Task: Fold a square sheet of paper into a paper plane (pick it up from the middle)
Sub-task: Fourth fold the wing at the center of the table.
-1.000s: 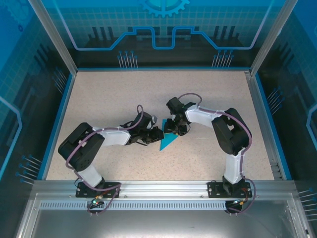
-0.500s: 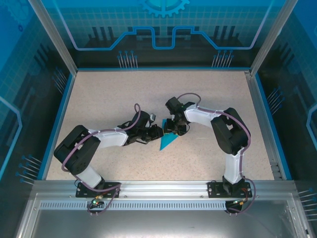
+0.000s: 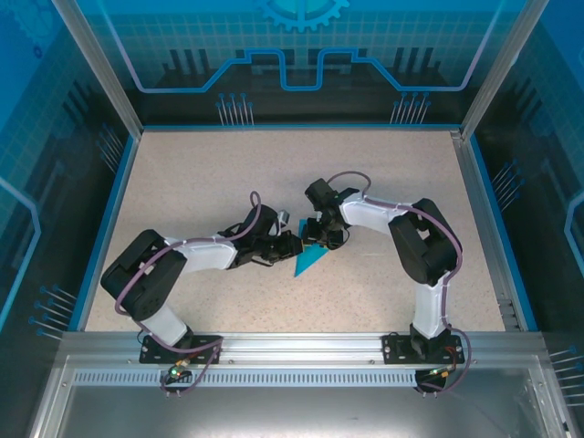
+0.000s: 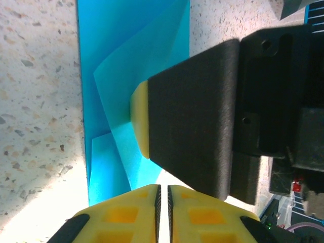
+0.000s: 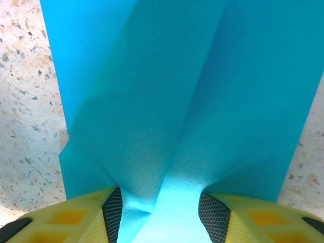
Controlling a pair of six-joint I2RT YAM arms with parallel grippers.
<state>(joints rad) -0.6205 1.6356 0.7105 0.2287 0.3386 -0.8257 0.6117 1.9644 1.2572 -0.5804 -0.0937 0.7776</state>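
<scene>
The square sheet of paper (image 3: 308, 261) lies mid-table, teal and folded into a pointed wedge whose tip faces the near left. Creased flaps of the paper (image 4: 126, 61) overlap in the left wrist view. My left gripper (image 3: 293, 245) sits at the wedge's left edge, its yellow fingertips (image 4: 126, 207) shut with nothing between them (image 4: 163, 188). My right gripper (image 3: 321, 239) is down on the wedge's far end. Its jaws (image 5: 161, 202) stand open astride a raised fold of the paper (image 5: 177, 91). One of its fingers (image 4: 192, 116) rests its yellow tip on a flap.
The speckled beige tabletop (image 3: 201, 173) has a blue rim and clear walls on three sides. An aluminium rail (image 3: 301, 342) with both arm bases runs along the near edge. The two wrists are close together over the paper.
The left arm has drawn its elbow back to the left and its jaws have closed a little. The right gripper and the paper have stayed in place.
</scene>
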